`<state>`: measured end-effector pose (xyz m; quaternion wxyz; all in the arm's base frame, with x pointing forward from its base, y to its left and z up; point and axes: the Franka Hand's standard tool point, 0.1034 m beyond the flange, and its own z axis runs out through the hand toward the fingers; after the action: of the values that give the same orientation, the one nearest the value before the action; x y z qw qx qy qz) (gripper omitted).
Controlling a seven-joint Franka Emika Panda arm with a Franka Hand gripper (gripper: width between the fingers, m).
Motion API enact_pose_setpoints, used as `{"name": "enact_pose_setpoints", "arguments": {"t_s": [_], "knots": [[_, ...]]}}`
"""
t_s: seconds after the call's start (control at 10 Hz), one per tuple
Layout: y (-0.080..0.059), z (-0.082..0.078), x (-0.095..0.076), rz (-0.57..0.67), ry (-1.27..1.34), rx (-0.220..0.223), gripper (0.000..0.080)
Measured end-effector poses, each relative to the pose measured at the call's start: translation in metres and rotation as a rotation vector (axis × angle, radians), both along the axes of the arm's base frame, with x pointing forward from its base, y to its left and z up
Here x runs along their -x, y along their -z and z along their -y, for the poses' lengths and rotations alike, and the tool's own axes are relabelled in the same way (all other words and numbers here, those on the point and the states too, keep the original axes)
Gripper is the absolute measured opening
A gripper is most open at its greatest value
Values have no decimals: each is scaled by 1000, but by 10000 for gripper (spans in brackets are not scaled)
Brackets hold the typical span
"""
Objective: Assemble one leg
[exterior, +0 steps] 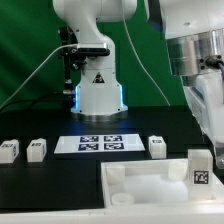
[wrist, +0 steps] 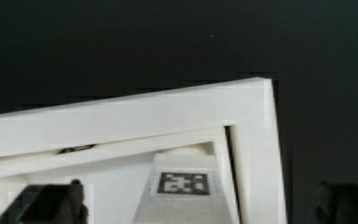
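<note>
A large white panel [exterior: 140,185] with round corner sockets lies at the front of the table. One leg [exterior: 200,169], a small white post with a square tag, stands upright at the panel's corner on the exterior view's right. My gripper [exterior: 208,140] hangs just above it. In the wrist view the panel's corner [wrist: 140,115] fills the lower left of the frame, and the tagged leg [wrist: 185,170] sits between my fingers. The gripper [wrist: 197,205] is open: the dark fingertips [wrist: 51,205] stand wide apart on either side of the leg and do not touch it.
Three more legs stand on the black table: two at the exterior view's left [exterior: 10,151] [exterior: 37,149] and one just right of the marker board [exterior: 157,146]. The marker board [exterior: 100,143] lies in front of the robot base [exterior: 98,95].
</note>
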<state>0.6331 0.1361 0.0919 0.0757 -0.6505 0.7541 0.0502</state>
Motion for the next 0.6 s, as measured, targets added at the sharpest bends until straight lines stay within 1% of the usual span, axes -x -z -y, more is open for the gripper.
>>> {"name": "enact_pose_setpoints", "arguments": {"t_s": [0.6], "knots": [[1, 0, 0, -1, -1, 0, 649]]}}
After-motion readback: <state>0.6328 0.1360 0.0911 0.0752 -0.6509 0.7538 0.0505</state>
